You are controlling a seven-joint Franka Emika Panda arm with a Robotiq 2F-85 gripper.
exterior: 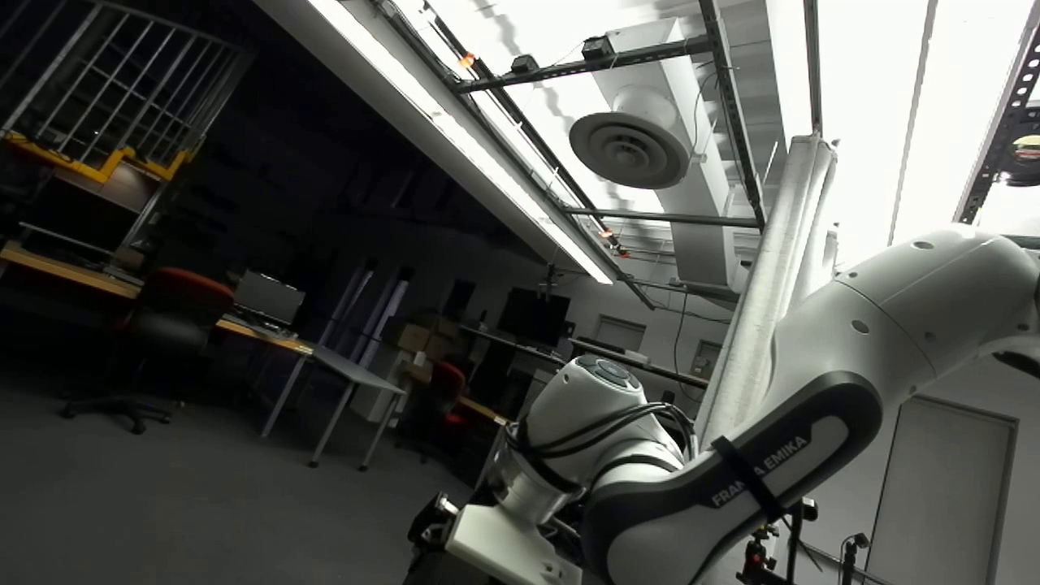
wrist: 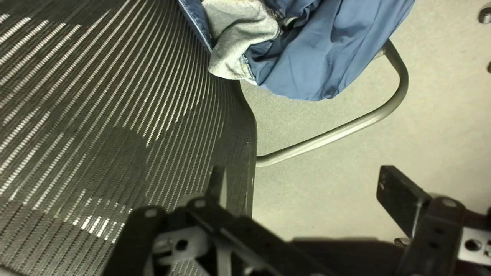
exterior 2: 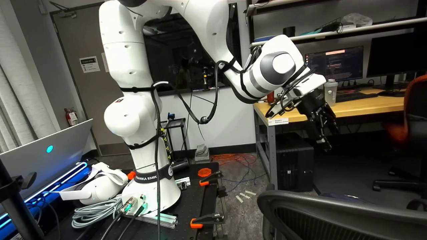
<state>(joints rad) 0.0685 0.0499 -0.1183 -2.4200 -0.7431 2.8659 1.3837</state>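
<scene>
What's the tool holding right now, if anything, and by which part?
Nothing: the tool stands open, and the blue cloth lies apart from it.

I see my end effector (wrist: 302, 177), jaws wide apart, before a ribbed mesh chair (wrist: 126, 88) and pale floor (wrist: 441, 107). Rumpled blue cloth (wrist: 318, 57) with grey fabric (wrist: 238, 44) showing overlaps the chair's edge, and a curved metal bar (wrist: 341, 133) loops from that edge to behind the cloth.

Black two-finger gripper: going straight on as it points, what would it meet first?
Probably the crumpled blue cloth, roughly ahead of the gripper; depth is unclear, so the bent grey tube might come first.
</scene>
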